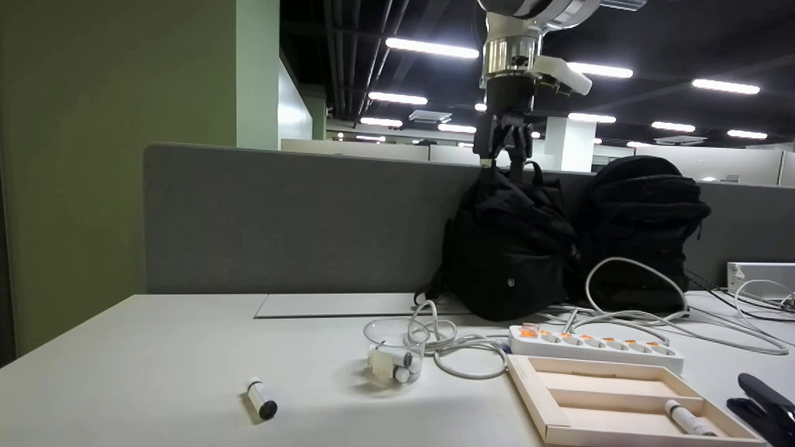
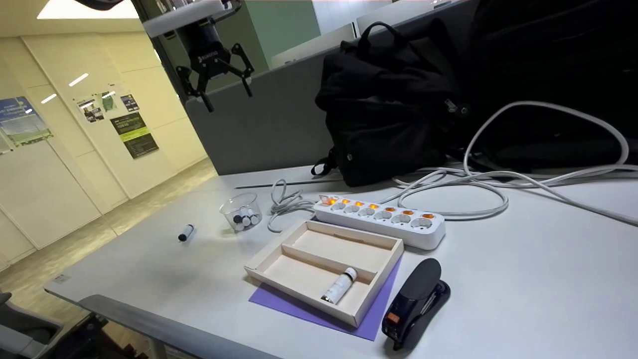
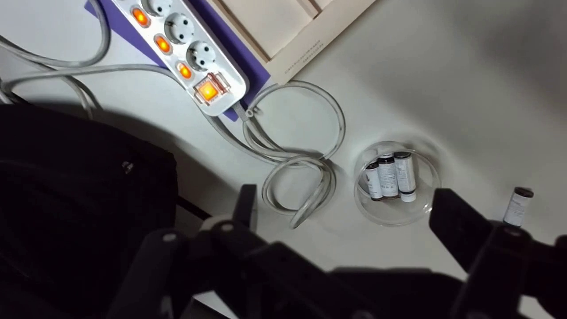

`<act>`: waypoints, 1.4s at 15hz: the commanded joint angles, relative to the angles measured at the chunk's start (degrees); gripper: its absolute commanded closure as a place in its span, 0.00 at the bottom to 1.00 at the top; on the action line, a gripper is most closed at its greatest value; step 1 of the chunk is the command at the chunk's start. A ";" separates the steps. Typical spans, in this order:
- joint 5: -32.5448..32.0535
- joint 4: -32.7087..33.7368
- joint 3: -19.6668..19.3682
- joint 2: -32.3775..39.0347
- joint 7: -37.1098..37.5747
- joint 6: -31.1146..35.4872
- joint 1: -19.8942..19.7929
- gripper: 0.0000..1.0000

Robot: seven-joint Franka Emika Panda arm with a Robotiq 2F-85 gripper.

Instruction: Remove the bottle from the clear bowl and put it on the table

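"Wrist view: where are the bottles?"

"At least 3 lie side by side in the clear bowl; the jaws stand spread."

"And in an exterior view?"

"Bowl upright on the counter, a white cylinder lying apart from it."

"Next, in an exterior view?"

"Jaws wide apart above the counter; a similar cylinder lies in the wooden tray."

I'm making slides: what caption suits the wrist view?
Open hand above the table, with bottles in a bowl and another bottle lying outside it.
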 commanded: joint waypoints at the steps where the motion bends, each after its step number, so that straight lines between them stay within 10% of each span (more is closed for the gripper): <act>1: -0.66 6.62 0.24 13.58 -2.11 5.80 0.56 0.00; 8: 0.43 25.59 3.68 36.88 -5.42 3.20 0.21 0.00; 15: 1.89 43.47 5.92 44.08 -5.15 -20.76 1.83 0.00; 21: 1.71 41.42 5.64 43.15 -5.44 -19.12 2.06 0.00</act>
